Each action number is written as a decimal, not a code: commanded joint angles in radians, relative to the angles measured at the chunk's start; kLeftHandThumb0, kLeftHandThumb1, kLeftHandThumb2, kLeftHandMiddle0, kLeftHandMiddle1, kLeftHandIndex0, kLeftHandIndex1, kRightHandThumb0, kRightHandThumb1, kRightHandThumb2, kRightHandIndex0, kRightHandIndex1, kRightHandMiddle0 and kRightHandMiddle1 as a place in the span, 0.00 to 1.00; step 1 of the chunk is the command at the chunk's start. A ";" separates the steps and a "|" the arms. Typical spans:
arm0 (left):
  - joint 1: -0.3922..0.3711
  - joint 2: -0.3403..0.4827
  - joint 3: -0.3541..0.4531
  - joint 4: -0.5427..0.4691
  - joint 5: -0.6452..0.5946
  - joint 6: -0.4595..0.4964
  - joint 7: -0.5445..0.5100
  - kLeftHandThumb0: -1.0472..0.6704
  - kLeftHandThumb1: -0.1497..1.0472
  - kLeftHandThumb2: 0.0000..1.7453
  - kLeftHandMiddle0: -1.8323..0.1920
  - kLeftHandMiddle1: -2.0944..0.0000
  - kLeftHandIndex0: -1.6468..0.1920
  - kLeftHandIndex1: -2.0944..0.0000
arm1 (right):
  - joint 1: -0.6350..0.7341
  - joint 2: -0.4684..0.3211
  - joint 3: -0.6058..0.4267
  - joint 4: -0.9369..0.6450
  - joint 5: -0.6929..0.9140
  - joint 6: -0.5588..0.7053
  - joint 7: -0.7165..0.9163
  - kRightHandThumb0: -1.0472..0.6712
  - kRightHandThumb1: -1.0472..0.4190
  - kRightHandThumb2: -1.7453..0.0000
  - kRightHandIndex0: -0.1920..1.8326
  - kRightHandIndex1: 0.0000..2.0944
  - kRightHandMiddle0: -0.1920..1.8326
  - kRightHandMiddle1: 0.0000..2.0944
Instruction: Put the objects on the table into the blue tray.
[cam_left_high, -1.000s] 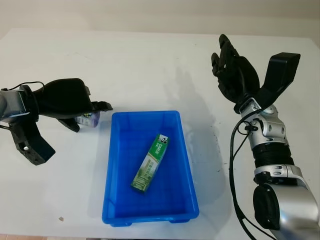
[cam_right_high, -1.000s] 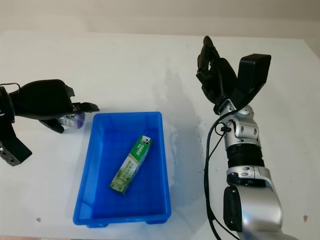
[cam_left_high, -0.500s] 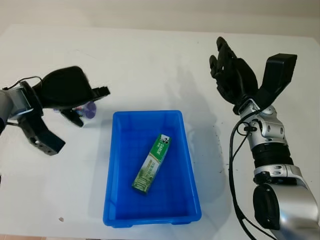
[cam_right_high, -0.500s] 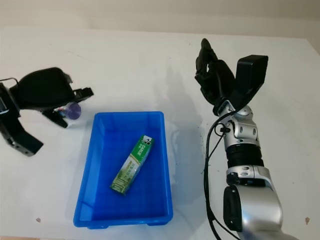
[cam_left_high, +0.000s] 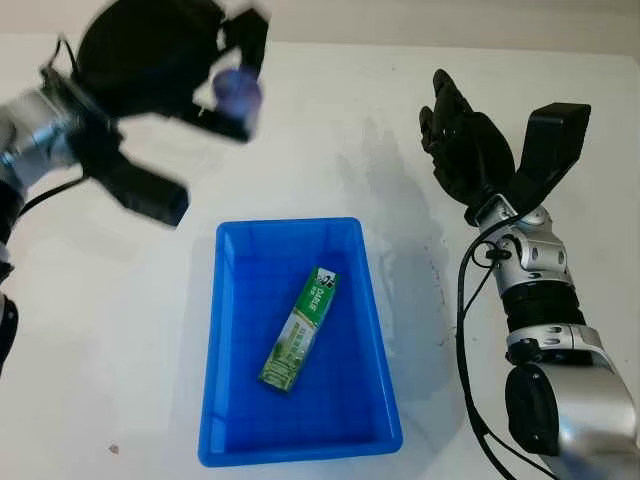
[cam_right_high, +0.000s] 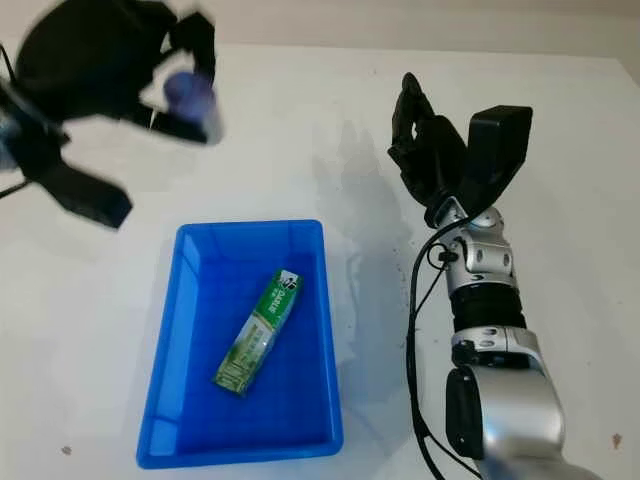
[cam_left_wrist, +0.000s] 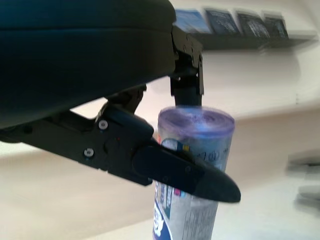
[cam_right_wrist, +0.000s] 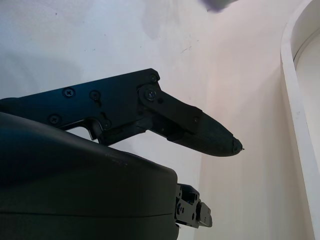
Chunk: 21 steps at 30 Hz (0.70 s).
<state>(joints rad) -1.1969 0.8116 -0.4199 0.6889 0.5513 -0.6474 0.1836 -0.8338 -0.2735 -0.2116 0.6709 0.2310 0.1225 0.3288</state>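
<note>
High above the far-left part of the white table (cam_left_high: 300, 130), the left hand (cam_left_high: 170, 55) has its fingers closed around a small purple-capped bottle (cam_left_high: 237, 92), which hangs clear of the surface. In the left wrist view the bottle (cam_left_wrist: 192, 170) stands roughly upright between the black fingers (cam_left_wrist: 180, 172), cap uppermost, with one finger crossing its printed label.

The blue tray (cam_left_high: 225, 300) sits near the middle of the table, its long axis running from near to far. From the held bottle the tray lies nearer and a little to the right, so my judgement is that the coming move is a short carry toward the robot and rightward, then down over the tray's far end. A green carton (cam_left_high: 300, 328) already lies inside, slanted along the tray's length, its centre close to the tray's middle. The far-left corner of the tray floor looks bare, and I would expect that to be the easiest spot for a release without knocking the carton. The far rim is the edge to clear; the bottle appears high enough to pass over it.

The right hand (cam_left_high: 465, 140) is open, raised over the table to the right of the tray and well apart from it, holding nothing. The left hand is plainly the one at work, and nothing stands between it and the tray.
</note>
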 joint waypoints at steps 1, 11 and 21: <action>0.104 -0.035 0.134 -0.212 -0.303 0.158 -0.253 0.34 1.00 0.05 0.63 0.14 0.74 0.26 | -0.011 -0.006 -0.002 -0.006 -0.001 -0.012 -0.003 0.26 0.00 0.53 0.00 0.00 0.00 0.00; 0.193 -0.009 0.256 -0.764 -0.672 0.885 -0.769 0.36 1.00 0.05 0.56 0.22 0.64 0.29 | -0.003 -0.003 0.001 -0.008 -0.008 -0.024 -0.009 0.26 0.00 0.53 0.00 0.00 0.00 0.00; 0.081 0.147 0.035 -0.941 -0.529 1.297 -1.272 0.28 1.00 0.04 0.72 0.86 0.82 0.78 | -0.004 -0.004 0.002 -0.007 -0.009 -0.023 -0.007 0.26 0.00 0.53 0.00 0.00 0.00 0.00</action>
<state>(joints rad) -1.0896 0.9502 -0.3650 -0.2190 0.0118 0.6386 -1.0559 -0.8336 -0.2718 -0.2106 0.6708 0.2233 0.1076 0.3220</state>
